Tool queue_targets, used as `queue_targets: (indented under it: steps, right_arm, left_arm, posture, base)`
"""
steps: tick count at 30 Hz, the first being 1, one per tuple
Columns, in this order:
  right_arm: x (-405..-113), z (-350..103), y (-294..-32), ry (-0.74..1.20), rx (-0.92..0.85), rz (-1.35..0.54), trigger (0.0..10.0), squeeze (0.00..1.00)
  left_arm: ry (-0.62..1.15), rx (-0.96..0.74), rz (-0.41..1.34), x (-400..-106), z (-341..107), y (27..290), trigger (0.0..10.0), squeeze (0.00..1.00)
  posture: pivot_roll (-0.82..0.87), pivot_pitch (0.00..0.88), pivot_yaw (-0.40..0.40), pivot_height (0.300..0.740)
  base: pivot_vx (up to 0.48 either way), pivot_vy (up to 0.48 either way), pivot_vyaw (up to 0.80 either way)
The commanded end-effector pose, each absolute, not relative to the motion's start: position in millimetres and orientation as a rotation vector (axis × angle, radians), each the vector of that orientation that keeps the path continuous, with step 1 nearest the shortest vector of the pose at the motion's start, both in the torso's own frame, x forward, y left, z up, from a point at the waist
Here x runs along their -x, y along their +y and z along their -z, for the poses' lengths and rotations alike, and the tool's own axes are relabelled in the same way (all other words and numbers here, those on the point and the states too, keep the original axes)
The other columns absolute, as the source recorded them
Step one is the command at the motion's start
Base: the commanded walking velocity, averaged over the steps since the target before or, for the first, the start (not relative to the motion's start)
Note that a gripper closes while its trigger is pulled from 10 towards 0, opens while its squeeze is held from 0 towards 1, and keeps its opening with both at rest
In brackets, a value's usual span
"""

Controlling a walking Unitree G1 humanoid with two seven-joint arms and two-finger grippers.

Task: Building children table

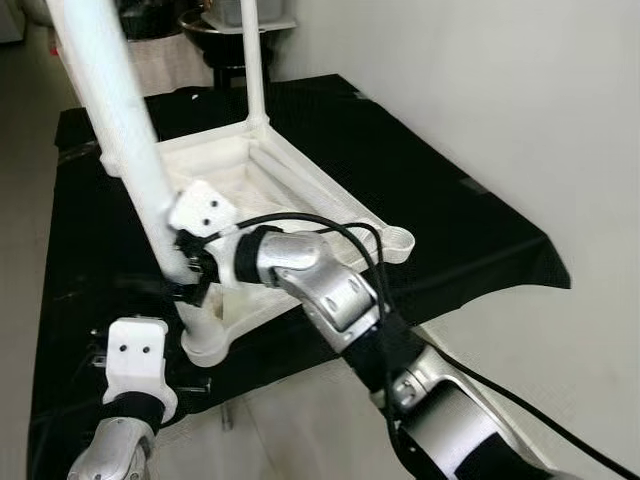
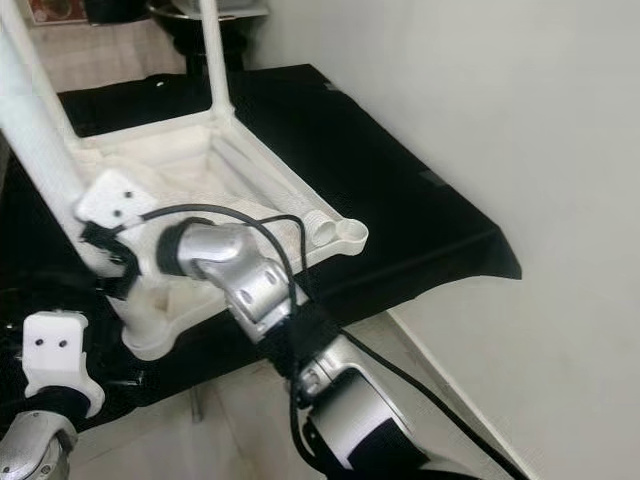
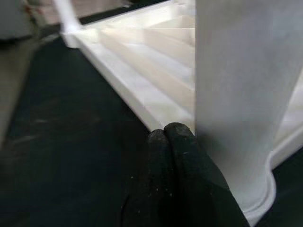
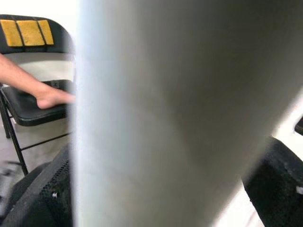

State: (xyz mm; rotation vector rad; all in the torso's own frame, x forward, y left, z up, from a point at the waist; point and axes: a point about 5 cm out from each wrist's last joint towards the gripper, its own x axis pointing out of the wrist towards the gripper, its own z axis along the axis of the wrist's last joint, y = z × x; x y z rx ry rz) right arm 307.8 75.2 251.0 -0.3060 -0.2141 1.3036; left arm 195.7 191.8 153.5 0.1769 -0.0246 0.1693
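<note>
White plastic table leg (image 1: 120, 110): rigid, light, smooth; right gripper (image 1: 190, 268) clamps low, near its socket; left gripper (image 3: 177, 156) pinched empty.

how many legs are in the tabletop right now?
3 clearly: the near leg in the corner closest to the robot, right claw at it; a far leg in each far corner. The fourth corner is empty.

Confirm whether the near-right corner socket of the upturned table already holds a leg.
No: the corner socket of the table stands open, with no leg in it.
</note>
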Motion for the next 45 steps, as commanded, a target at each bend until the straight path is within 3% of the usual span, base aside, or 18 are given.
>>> queue_targets:
  steps: [1,4,5,7,8,11,13,15,30,39,41,43,44,45]
  right_arm:
    - [-312,-249,73,-0.205,0.293,-1.281,10.0,0.00]
    - [-318,-244,62,-0.180,0.282,-1.260,10.0,0.00]
    - [-326,-238,45,-0.152,0.282,-1.244,10.0,0.00]
    - [-326,-238,45,-0.152,0.282,-1.244,10.0,0.00]
    - [-329,-235,27,-0.134,0.271,-1.248,10.0,0.00]
    - [-332,-234,17,-0.130,0.255,-1.256,10.0,0.00]
    - [-334,-235,-9,-0.129,0.226,-1.284,10.0,0.00]
    - [-335,-236,-20,-0.132,0.224,-1.296,10.0,0.00]
    - [-342,-238,-89,-0.121,0.281,-1.292,10.0,0.00]
    - [-378,-230,-115,-0.001,0.414,-0.900,10.0,0.00]
    - [-391,-224,-128,0.037,0.429,-0.678,10.0,0.00]
    - [-392,-222,-131,0.042,0.435,-0.633,10.0,0.00]
    - [-392,-217,-134,0.051,0.433,-0.589,10.0,0.00]
    - [-392,-213,-136,0.057,0.433,-0.559,10.0,0.00]
  left_arm:
    - [-0.021,-0.244,-0.201,-191,-157,191,10.0,0.00]
    - [-0.022,-0.283,-0.205,-188,-159,190,10.0,0.00]
    - [-0.029,-0.297,-0.147,-186,-162,181,10.0,0.00]
    - [-0.029,-0.297,-0.147,-186,-162,181,10.0,0.00]
    - [-0.044,-0.325,-0.065,-186,-165,170,10.0,0.00]
    - [-0.052,-0.358,-0.046,-186,-166,166,10.0,0.00]
    - [-0.063,-0.403,-0.021,-187,-169,161,10.0,0.00]
    - [-0.064,-0.409,-0.015,-186,-170,159,10.0,0.00]
    - [-0.056,-0.329,0.296,-179,-171,128,10.0,0.00]
    - [-0.057,-0.322,0.410,-199,-173,123,10.0,0.00]
    - [-0.053,-0.411,0.445,-222,-172,123,10.0,0.00]
    - [-0.057,-0.433,0.458,-230,-173,122,10.0,0.00]
    - [-0.072,-0.448,0.469,-241,-176,120,10.0,1.00]
    - [-0.082,-0.458,0.476,-249,-179,119,10.0,1.00]
  posture:
    - [0.03,0.134,-0.068,0.740]
    - [0.03,0.136,-0.067,0.740]
    - [0.02,0.141,-0.060,0.740]
    - [0.02,0.141,-0.060,0.740]
    - [0.02,0.141,-0.055,0.740]
    - [0.01,0.139,-0.052,0.740]
    - [0.01,0.137,-0.048,0.740]
    - [0.00,0.133,-0.047,0.740]
    - [0.00,0.119,-0.037,0.740]
    - [-0.02,0.109,-0.043,0.740]
    - [-0.03,0.101,-0.042,0.740]
    - [-0.03,0.101,-0.042,0.740]
    - [-0.04,0.096,-0.040,0.740]
    - [-0.04,0.096,-0.040,0.740]
  base:
    - [0.000,0.000,0.00]
    - [0.000,0.000,0.00]
    - [0.000,0.000,0.00]
    - [0.000,0.000,0.00]
    - [0.000,0.000,0.00]
    - [0.000,0.000,0.00]
    - [0.000,0.000,0.00]
    - [0.000,0.000,0.00]
    - [0.000,0.000,0.00]
    - [0.000,0.000,0.00]
    - [0.000,0.000,0.00]
    - [0.000,0.000,0.00]
    - [0.000,0.000,0.00]
    - [0.000,0.000,0.00]
